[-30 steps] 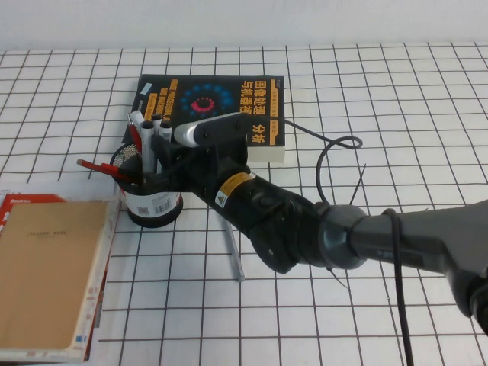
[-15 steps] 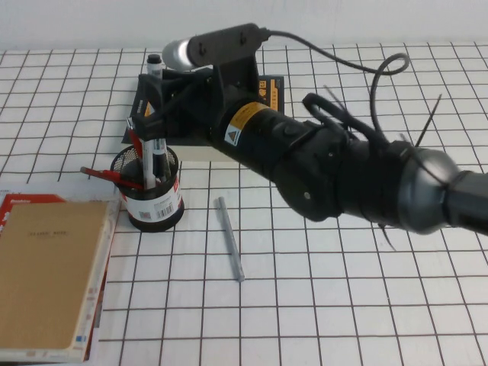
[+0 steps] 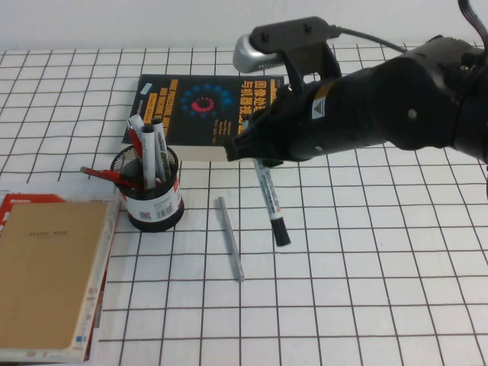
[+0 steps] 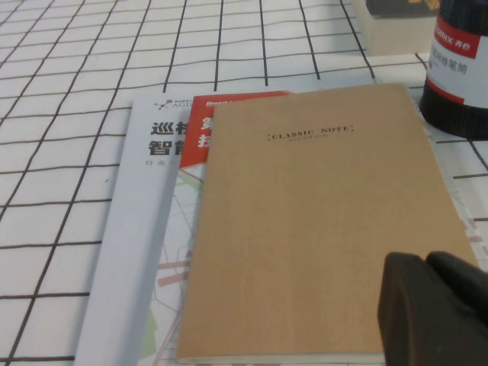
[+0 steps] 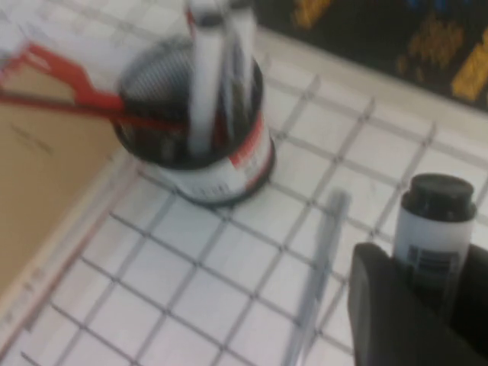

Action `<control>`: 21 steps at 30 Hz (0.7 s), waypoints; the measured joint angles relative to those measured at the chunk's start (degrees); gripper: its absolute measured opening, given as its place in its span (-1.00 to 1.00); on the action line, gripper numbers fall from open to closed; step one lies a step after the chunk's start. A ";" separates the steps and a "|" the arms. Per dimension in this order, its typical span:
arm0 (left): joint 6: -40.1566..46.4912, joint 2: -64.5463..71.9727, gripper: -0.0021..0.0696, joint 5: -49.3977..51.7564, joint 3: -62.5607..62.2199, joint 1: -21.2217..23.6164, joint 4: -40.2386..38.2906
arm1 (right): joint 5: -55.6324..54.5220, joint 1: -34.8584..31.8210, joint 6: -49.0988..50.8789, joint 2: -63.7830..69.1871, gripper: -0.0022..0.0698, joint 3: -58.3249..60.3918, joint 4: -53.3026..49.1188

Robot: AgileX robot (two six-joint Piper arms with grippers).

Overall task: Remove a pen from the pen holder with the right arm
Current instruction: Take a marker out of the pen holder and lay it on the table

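The right gripper [image 3: 253,149] is clamped on the upper end of a white marker pen [image 3: 271,200], which hangs black cap down, clear of the pen holder [image 3: 153,204] and above the tabletop [image 3: 366,252] to its right. The black mesh holder contains more markers and a red pen [image 3: 105,175]. A grey pen [image 3: 229,248] lies between holder and marker. A black book [image 3: 202,103] lies behind. The left gripper [image 4: 428,267] hovers in front of a brown notebook [image 4: 305,221].

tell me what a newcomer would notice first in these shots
The bulky black right gripper looms over the middle of the gridded table, shut on a white marker that hangs tilted to the right of the mesh pen holder. A grey pen lies flat beside the holder. The left gripper sits in front of the brown notebook at the table's left.
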 joint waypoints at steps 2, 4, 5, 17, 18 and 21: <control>0.00 0.00 -0.95 0.00 0.00 0.00 0.00 | 5.74 -1.25 0.00 1.35 -0.58 -0.98 1.14; 0.00 0.00 -0.95 0.00 0.00 0.00 0.00 | 9.07 -1.97 0.00 2.99 -0.58 -2.16 1.90; 0.00 0.00 -0.95 0.00 0.00 0.00 0.00 | 10.63 -2.24 0.00 4.07 -0.58 -3.03 2.43; 0.00 0.00 -0.95 0.00 0.00 0.00 0.00 | 26.54 -5.60 -1.69 23.39 -0.58 -21.26 10.73; 0.00 0.00 -0.96 0.00 0.00 0.00 0.00 | 27.47 -5.87 -1.81 25.13 -0.58 -23.01 11.58; 0.00 0.00 -0.95 0.00 0.00 0.00 0.00 | 28.83 -6.33 -2.98 29.32 -0.58 -27.30 13.90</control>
